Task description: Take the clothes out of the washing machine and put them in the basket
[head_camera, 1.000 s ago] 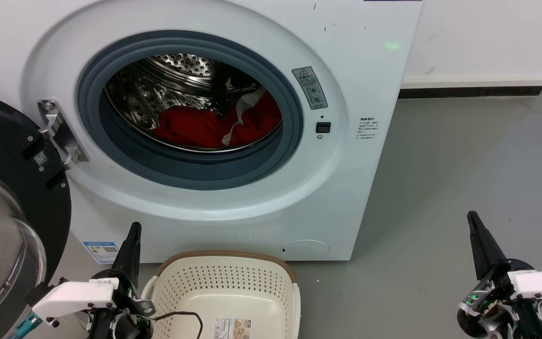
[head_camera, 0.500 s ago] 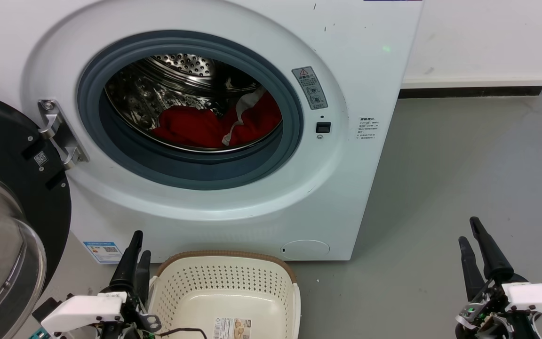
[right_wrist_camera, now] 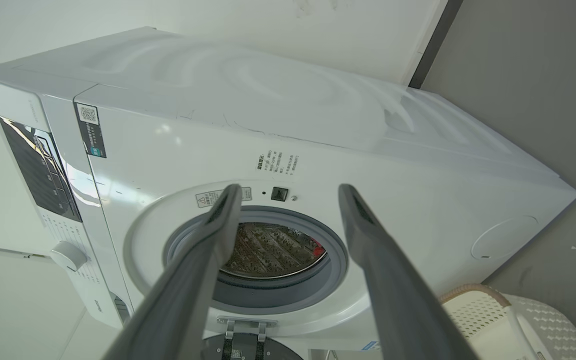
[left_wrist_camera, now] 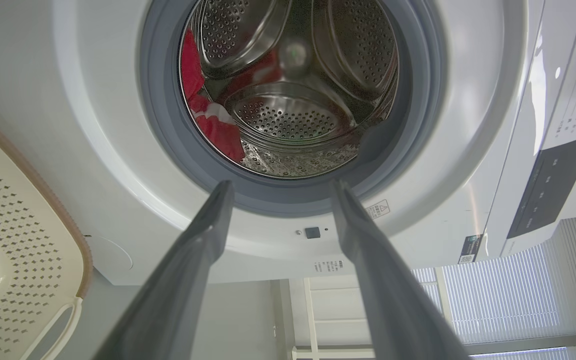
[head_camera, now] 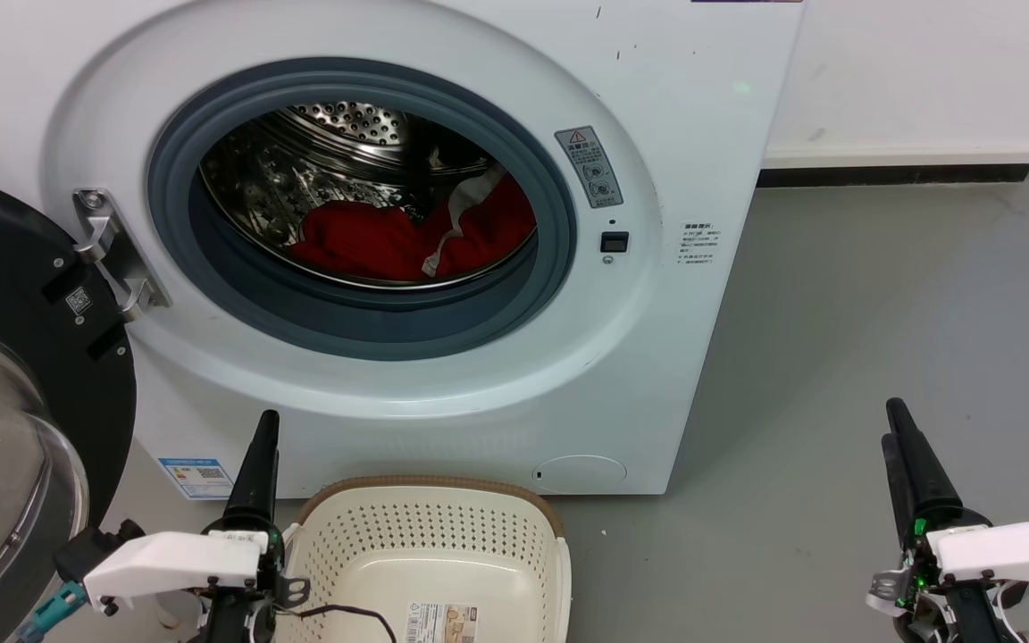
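With my left jaws and right jaws both parted and empty, I judge the clothes, heaped at 5 o'clock inside the washing machine, soft, light and floppy, best pinched at a raised top fold.

The left gripper and the right gripper have edged back up the head view after dipping half a second ago.
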`<state>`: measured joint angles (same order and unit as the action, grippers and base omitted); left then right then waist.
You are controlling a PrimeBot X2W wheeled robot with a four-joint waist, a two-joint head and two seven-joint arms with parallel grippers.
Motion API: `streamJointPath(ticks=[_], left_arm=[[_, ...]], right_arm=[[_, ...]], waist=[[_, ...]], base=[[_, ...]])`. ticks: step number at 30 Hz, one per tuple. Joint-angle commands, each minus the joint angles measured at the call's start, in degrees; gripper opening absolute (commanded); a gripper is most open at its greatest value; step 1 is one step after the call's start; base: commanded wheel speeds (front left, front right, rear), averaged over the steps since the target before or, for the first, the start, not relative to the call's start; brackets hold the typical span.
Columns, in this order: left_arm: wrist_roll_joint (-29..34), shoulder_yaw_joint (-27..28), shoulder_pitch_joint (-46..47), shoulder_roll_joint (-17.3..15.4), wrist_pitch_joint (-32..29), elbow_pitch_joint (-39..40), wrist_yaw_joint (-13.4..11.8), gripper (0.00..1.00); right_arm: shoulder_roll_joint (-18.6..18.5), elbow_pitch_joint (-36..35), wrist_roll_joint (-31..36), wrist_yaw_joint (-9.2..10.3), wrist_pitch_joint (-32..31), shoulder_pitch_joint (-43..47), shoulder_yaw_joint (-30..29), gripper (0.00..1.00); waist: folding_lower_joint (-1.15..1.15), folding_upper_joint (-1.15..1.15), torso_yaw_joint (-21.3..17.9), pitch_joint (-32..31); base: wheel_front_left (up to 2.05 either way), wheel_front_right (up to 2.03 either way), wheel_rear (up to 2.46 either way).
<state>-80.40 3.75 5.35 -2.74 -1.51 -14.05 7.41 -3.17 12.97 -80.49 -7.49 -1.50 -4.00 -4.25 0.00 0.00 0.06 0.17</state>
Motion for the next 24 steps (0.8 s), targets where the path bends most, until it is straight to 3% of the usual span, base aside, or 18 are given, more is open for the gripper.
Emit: streamJointPath(ticks=[1, 13, 24], left_arm=[[3.2, -0.4, 2.3, -0.1, 0.7, 1.5, -0.2, 1.00], [18.9, -1.6, 3.2, -0.1, 3.5, 2.2, -1.4, 1.00], [30.8, -2.6, 4.4, -0.6, 5.7, 1.2, -1.9, 1.00]], right_arm=[[-0.3, -1.5, 3.7, 0.00, 0.7, -1.2, 0.1, 1.00], [-0.1, -2.9, 23.2, 0.00, 3.4, -0.4, 0.8, 1.00], [0.1, -4.2, 35.4, 0.00, 4.4, -0.1, 1.5, 1.00]], waist=[[0.00, 0.00, 0.0, 0.0], [0.00, 0.00, 0.1, -0.2], [0.00, 0.00, 0.2, -0.3]], base=[[0.00, 0.00, 0.00], [0.00, 0.00, 0.00], [0.00, 0.00, 0.00]])
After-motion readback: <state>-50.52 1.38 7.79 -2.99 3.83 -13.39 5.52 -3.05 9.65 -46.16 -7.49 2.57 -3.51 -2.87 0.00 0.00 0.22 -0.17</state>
